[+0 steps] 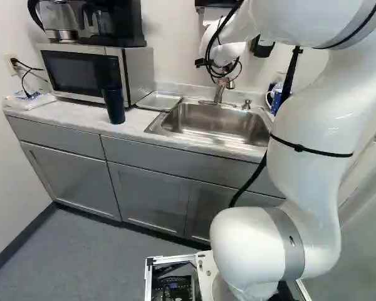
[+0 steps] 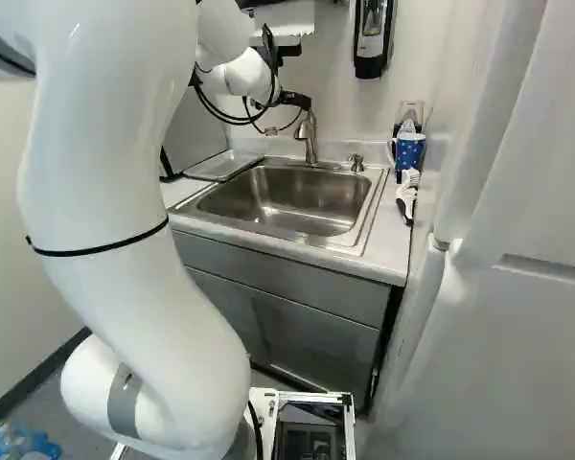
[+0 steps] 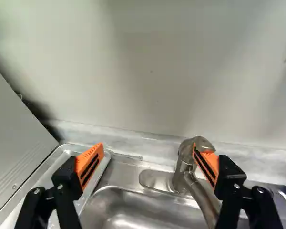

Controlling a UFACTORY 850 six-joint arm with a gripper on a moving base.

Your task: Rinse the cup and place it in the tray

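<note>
In the right base view my gripper (image 2: 295, 100) hangs over the faucet (image 2: 308, 139) at the back of the sink (image 2: 278, 203). The wrist view shows the gripper (image 3: 148, 155) open, the faucet's top (image 3: 195, 145) close beside one orange pad, overlapping it; whether they touch I cannot tell. Nothing is gripped. A dark blue cup (image 1: 114, 105) stands upright on the counter in front of the microwave in the left base view, away from the gripper. Between microwave and sink lies the metal tray (image 1: 158, 100), seen beyond the other finger as a tray (image 3: 62, 164) in the wrist view.
The microwave (image 1: 81, 72) carries a coffee maker (image 1: 116, 22). Right of the sink stand a blue dotted mug (image 2: 409, 151) and a white brush (image 2: 407, 192). A soap dispenser (image 2: 371, 43) hangs on the wall. A large white door-like panel (image 2: 508, 278) rises close at the right.
</note>
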